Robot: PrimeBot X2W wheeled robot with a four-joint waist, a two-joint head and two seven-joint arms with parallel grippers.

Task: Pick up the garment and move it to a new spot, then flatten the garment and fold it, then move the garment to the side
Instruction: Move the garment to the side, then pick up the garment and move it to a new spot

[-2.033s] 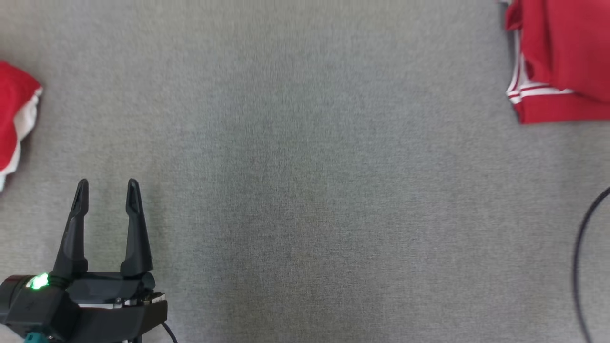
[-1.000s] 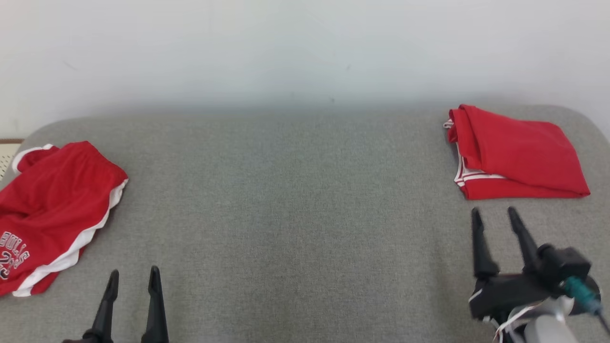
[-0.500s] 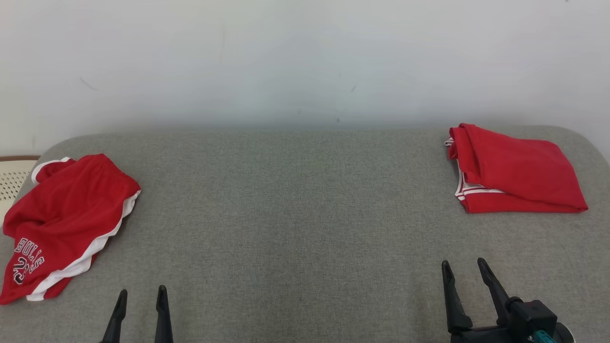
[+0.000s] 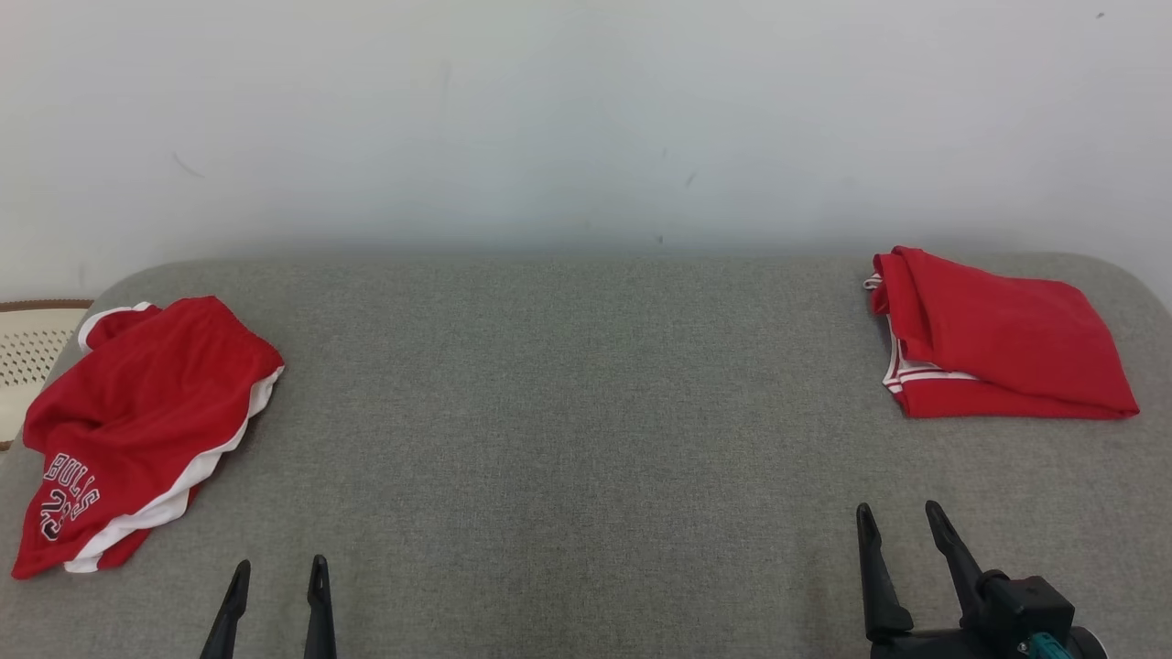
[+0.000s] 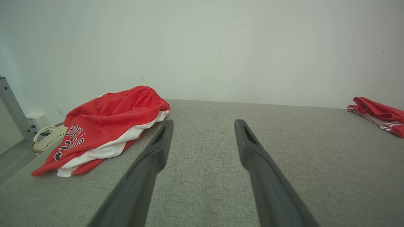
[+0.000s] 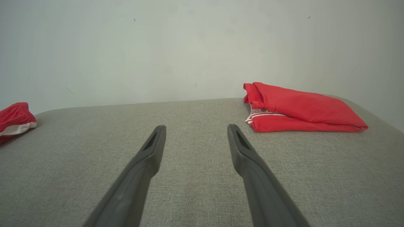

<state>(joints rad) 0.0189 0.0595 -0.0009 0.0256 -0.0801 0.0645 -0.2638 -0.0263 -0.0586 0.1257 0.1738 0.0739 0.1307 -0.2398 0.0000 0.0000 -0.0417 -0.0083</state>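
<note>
2 garments lie on the worktop [image 4: 586, 430], well apart: the loose garment [image 4: 137, 430] at the left edge, the folded garment [image 4: 998, 334] at the far right corner. The wall [image 4: 586, 119] stands behind the worktop's far edge. A basket [image 4: 32, 352] sits off the worktop's left side, just beside the loose garment. The left hand [image 4: 280, 561] is at the near left, right of the loose garment; the right hand [image 4: 897, 506] is at the near right, nearer than the folded garment.

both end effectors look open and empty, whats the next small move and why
Probably reach the left end effector toward the crumpled red shorts: they lie unfolded on its side, it is open and empty, and the other red garment on the right already looks folded.
</note>
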